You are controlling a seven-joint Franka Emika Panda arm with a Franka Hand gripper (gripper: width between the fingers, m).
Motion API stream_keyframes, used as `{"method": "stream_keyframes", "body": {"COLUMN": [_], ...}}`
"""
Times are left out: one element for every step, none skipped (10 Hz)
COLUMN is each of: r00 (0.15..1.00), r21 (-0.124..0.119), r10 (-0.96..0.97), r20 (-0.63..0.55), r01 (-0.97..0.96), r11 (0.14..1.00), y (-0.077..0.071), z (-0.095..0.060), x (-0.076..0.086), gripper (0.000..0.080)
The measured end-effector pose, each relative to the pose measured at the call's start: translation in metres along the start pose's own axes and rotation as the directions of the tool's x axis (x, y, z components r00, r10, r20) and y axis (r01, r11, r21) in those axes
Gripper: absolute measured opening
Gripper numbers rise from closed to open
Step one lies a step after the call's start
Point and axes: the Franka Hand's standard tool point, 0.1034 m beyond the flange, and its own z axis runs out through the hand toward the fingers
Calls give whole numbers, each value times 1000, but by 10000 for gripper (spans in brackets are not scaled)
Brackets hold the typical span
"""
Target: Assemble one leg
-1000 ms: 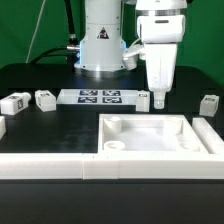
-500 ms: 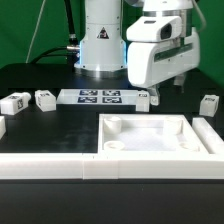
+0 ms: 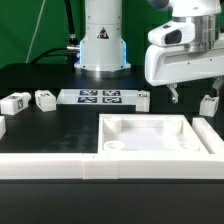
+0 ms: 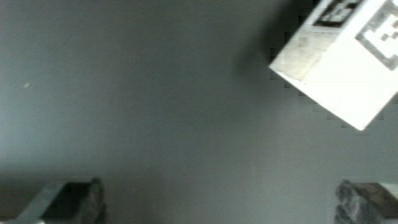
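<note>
One large square white plastic rimmed panel (image 3: 150,135) lies nearest. Beyond it stand four small white tagged blocks: two far left (image 3: 15,102), one at the marker board (image 3: 100,97)'s right end, and the leg (image 3: 208,104) far right, beside the gripper (image 3: 190,96). Its fingers (image 4: 71,200) are spread wide and hold nothing.

Black table (image 3: 60,130), seemingly green backdrop (image 3: 14,28)

Place: robotics lab | cues: marker board (image 3: 100,97), black table (image 3: 50,135) (green backdrop (image 3: 15,30)), arm base (image 3: 103,45)
</note>
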Motion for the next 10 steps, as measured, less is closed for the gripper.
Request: {"method": "stream_keyframes", "body": {"r00": [995,981,952,904,839,763,716,723,724,740], "r21": [9,15,21,27,30,34,36,36,35,29], "r10": [101,195,306,426,544,646,696,690,688,670], "r20": [1,4,9,17,24,38,46,45,45,56], "r01": [-101,-195,-307,-426,-544,-647,-698,-691,-689,-672], "r11": [995,981,952,904,838,762,716,722,724,740], "y": [1,0,-1,-5,-15,-24,-30,-29,-28,-25], "z": [0,0,0,1,3,4,5,5,5,5], "x": [0,0,-1,-2,-7,-9,-11,-11,-11,-11], "gripper": [649,649,649,649,649,649,649,649,649,649]}}
